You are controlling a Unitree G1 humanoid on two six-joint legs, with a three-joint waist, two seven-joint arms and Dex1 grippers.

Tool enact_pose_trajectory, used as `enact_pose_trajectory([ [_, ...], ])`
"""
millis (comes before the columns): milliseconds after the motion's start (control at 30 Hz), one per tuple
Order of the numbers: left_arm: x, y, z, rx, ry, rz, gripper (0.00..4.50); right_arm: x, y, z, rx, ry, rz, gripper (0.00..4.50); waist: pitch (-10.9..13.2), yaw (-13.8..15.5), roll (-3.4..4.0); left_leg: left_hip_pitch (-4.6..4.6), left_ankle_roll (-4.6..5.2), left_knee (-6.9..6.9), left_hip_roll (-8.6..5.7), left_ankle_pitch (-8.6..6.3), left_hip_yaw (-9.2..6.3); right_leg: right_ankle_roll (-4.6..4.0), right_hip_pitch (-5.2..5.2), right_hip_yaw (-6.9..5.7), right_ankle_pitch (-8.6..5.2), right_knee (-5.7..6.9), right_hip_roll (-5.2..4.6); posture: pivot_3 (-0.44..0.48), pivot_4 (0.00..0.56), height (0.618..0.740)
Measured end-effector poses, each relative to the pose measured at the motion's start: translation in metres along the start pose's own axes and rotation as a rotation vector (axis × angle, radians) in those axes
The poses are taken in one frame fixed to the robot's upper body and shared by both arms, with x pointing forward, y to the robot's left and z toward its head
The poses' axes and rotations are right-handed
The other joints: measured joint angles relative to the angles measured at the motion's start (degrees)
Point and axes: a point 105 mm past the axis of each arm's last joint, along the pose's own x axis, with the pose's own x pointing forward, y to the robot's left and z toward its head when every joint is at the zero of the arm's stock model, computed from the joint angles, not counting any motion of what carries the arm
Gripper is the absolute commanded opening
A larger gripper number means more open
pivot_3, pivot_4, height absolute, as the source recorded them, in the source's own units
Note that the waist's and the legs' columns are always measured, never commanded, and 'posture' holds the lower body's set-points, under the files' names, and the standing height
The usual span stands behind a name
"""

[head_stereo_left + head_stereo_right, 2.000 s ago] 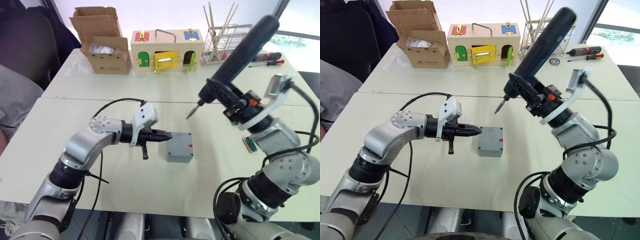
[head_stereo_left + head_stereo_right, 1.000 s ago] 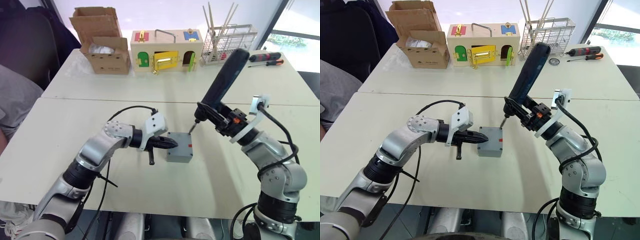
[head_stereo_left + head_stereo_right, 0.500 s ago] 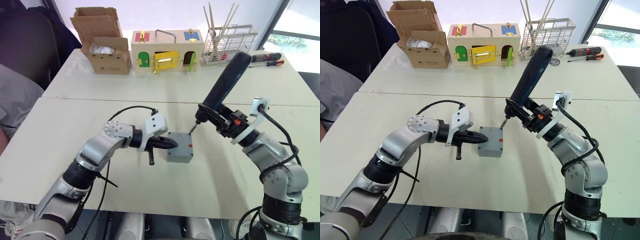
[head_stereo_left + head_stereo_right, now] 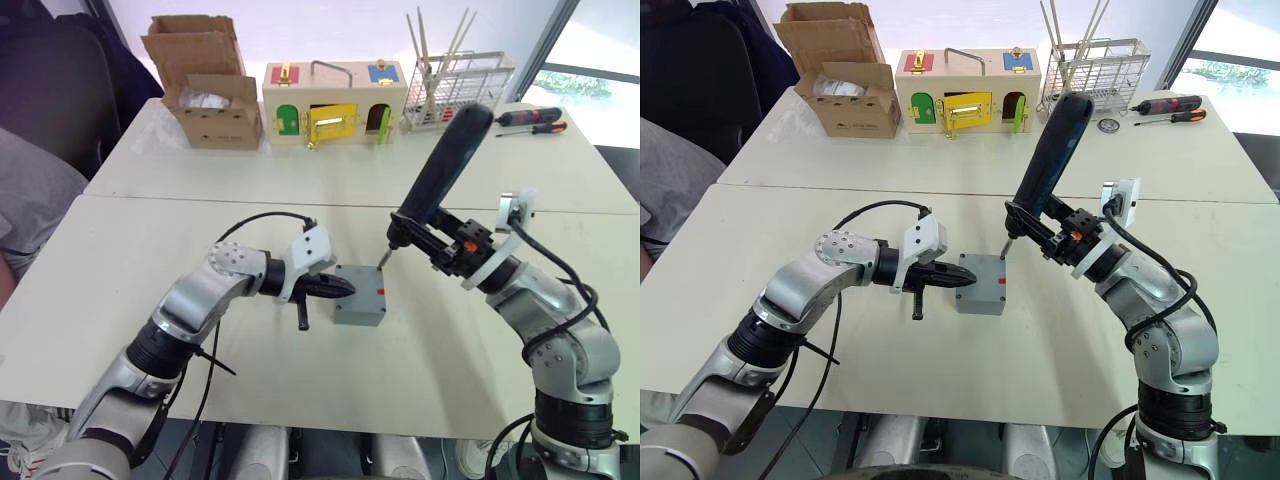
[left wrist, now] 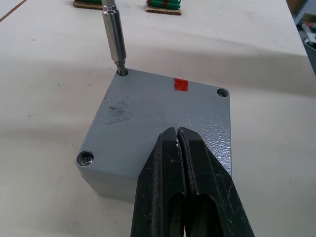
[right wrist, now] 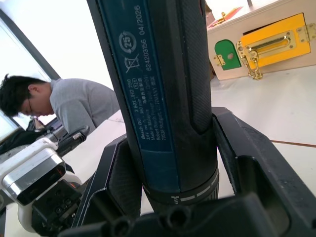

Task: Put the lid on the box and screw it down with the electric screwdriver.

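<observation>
Sitting in the middle of the tabletop [image 4: 150,250] is the grey box [image 4: 359,306] with the lid [image 5: 163,118] on top. The left gripper [image 5: 180,143] has its 2 black fingers pressed together with nothing between them, and its tip is over the middle of the lid. The right gripper [image 4: 1060,235] is clamped around the electric screwdriver [image 4: 440,180], which leans over the box. Its thin metal bit [image 5: 114,37] stands in a corner screw hole of the lid, near the red mark [image 5: 180,84]
</observation>
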Motion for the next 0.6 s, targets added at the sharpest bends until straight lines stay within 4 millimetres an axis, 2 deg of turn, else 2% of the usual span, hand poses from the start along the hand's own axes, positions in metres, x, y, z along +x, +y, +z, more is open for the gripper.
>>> enact_pose_trajectory([
  [167, 0.0, 0.0, -0.002, -0.003, 0.007, 0.003, 0.0, 0.007, 0.013, -0.002, -0.076, 0.019, 0.056, 1.9, -0.23, -0.02, -0.38, 0.12, 0.0, 0.0, 0.1, 0.0, -0.01, -0.01, 0.12, 0.0, -0.01, -0.02, 0.1, 0.0, 0.15, 0.731],
  [333, 0.001, -0.001, -0.003, -0.008, 0.009, 0.001, 0.0, 0.009, 0.015, -0.006, -0.11, 0.021, 0.061, 1.9, -0.42, -0.02, -0.7, 0.36, 0.04, -0.02, 0.16, -0.03, -0.01, -0.03, 0.39, 0.0, -0.02, -0.11, 0.13, 0.0, 0.15, 0.731],
  [467, 0.002, -0.002, -0.005, -0.015, 0.011, 0.003, 0.0, 0.01, 0.016, -0.009, -0.115, 0.025, 0.063, 1.9, -0.43, -0.02, -0.72, 0.88, 0.16, -0.1, 0.19, -0.12, -0.02, -0.09, 0.91, -0.01, -0.07, -0.24, 0.14, 0.0, 0.15, 0.731],
  [600, 0.002, -0.003, -0.005, -0.014, 0.012, 0.006, 0.0, 0.01, 0.017, -0.011, -0.121, 0.028, 0.064, 1.9, -0.44, -0.02, -0.74, 0.91, 0.17, -0.11, 0.2, -0.14, -0.03, -0.11, 0.94, -0.01, -0.09, -0.24, 0.13, 0.0, 0.15, 0.731],
])
